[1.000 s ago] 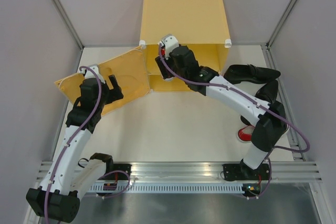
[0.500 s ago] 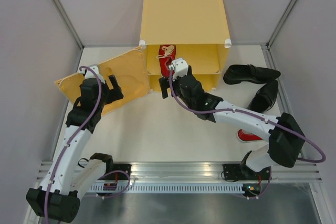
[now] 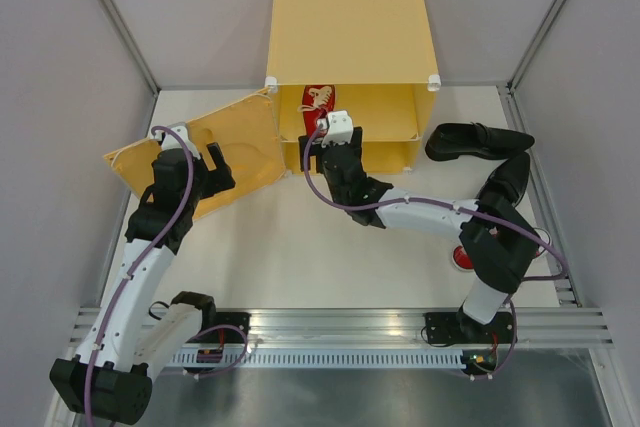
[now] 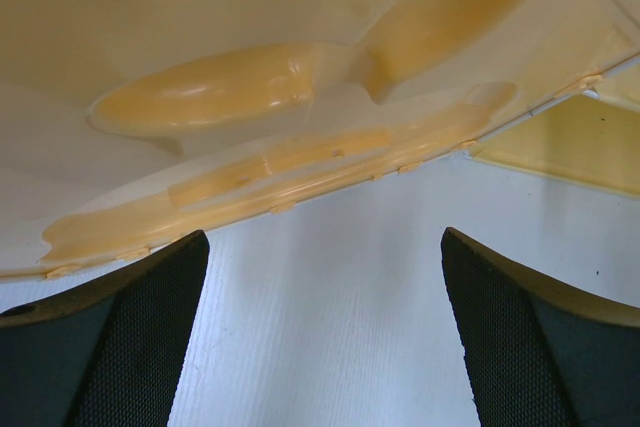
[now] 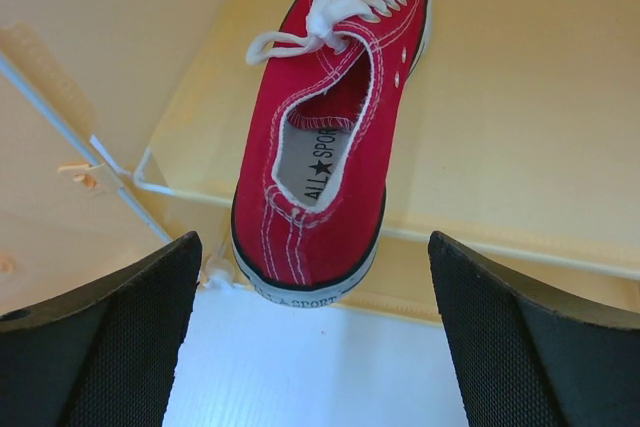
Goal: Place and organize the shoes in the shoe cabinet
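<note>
Right pincer (image 5: 312,243) is now backed out of shoe cabinet (image 3: 350,37), released; red sneaker (image 5: 325,137) sits on shelf (image 5: 500,177) just ahead. Left pincer (image 4: 320,247) released, facing door (image 4: 200,27).

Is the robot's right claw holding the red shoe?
No, the right gripper is open, its fingers wide apart and off the red sneaker, which rests by itself on the cabinet shelf.

The top camera looks down from the near edge onto the shoe cabinet (image 3: 345,32). The right wrist camera closely faces its shelf (image 5: 520,127), the left wrist camera its door (image 4: 250,97).
</note>
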`<state>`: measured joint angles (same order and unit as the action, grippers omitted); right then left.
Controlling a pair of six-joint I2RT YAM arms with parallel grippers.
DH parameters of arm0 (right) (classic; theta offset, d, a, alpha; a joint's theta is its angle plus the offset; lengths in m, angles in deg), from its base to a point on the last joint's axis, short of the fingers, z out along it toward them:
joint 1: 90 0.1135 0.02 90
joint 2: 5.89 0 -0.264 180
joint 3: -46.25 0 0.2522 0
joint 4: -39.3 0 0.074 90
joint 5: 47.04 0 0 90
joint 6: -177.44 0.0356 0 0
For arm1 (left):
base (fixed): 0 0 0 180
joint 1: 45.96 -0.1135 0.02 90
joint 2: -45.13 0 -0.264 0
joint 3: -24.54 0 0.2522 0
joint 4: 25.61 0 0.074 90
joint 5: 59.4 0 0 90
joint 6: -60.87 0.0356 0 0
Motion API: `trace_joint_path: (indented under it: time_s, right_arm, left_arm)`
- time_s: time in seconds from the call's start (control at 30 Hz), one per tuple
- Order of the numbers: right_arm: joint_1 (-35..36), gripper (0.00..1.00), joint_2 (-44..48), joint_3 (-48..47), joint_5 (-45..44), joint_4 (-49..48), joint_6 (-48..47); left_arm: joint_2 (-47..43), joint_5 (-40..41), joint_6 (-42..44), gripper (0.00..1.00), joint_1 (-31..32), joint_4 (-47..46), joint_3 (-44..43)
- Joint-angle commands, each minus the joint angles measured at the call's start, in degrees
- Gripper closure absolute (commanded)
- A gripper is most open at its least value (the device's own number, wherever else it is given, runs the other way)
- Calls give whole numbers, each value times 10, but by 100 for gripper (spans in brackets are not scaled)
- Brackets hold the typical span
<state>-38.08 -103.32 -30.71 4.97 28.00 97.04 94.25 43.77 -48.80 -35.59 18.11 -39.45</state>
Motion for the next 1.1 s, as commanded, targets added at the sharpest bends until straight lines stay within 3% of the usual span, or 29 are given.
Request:
trace_joint_path:
  time_s: [0.0, 0.3, 0.43, 0.5, 0.53, 0.6, 0.63, 0.77, 0.8, 1.07]
  right_arm:
    - [1, 2, -29, -41, -38, -43, 14]
    - [-9, 3, -91, -80, -55, -56, 8]
    - [-16, 14, -99, -84, -50, -60, 5]
    - [-18, 27, -99, -84, -49, -62, 2]
    - [-19, 40, -98, -84, -48, -62, 1]
    - [-19, 51, -93, -83, -47, -63, -2]
    - [-20, 65, -92, -83, -45, -63, -3]
    - [-20, 96, -79, -83, -51, -65, -12]
    - [-20, 99, -78, -83, -55, -68, -20]
    - [-27, 99, -96, -105, -75, -122, -43]
  left_arm:
    - [0, 0, 15, 0, 1, -7, -3]
    - [1, -2, 16, 0, 1, -6, -3]
    - [1, -2, 15, 0, 1, -7, -3]
    - [2, -2, 14, 0, 1, -7, -2]
    - [1, -3, 15, 0, 1, -6, -2]
    - [1, -3, 14, 0, 1, -6, -2]
    - [1, -4, 15, 0, 1, -6, -2]
    - [1, -4, 14, 0, 1, -6, -2]
    - [3, -5, 14, 0, 1, -6, -2]
    - [4, -6, 14, 0, 1, -6, -2]
